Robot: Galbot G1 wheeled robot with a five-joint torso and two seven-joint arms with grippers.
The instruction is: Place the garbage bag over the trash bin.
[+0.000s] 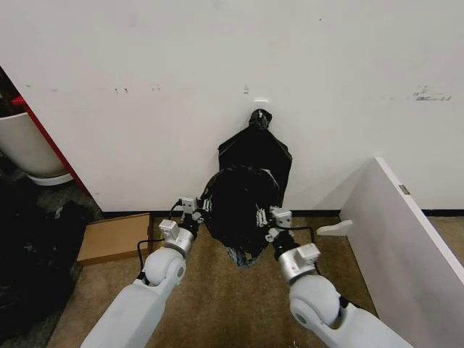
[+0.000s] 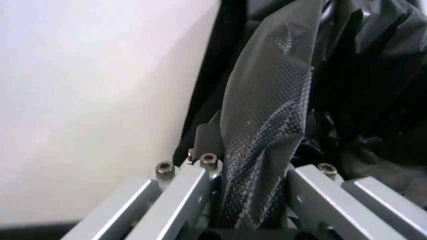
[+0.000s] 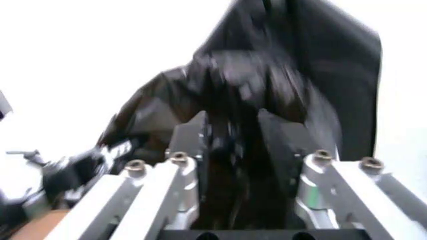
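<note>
Head view: both arms reached forward toward the white wall (image 1: 217, 65), the left one holding the thin, crinkly, glossy black plastic garbage bag (image 1: 241, 210). The bag hung as a loose rounded bulge above the tan carpeted floor (image 1: 217, 290), its lower end tapering to a ragged point. The left tool (image 1: 194, 212) met the bag's left edge and the right tool (image 1: 270, 221) its right edge. Directly behind the bag, against the wall, a flat black plastic bunch (image 1: 257, 145) rose to a knotted top.

Left wrist view: the left tool (image 2: 250, 200) was clamped on a fold of the bag (image 2: 267, 125), the film drawn taut between its grey metal fingers (image 2: 193, 195) and showing a fine dotted embossing.

Right wrist view: the right tool (image 3: 233, 165) was opening around a bunched, wrinkled strip of the bag (image 3: 233, 85), seen between two dark pads (image 3: 283, 145).

Surroundings: a flat brown cardboard piece (image 1: 116, 238) lay on the floor near the left arm; a white slanted panel (image 1: 406, 239) stood to the right; a large white curved tub with a red edge (image 1: 29, 145) sat at far left.
</note>
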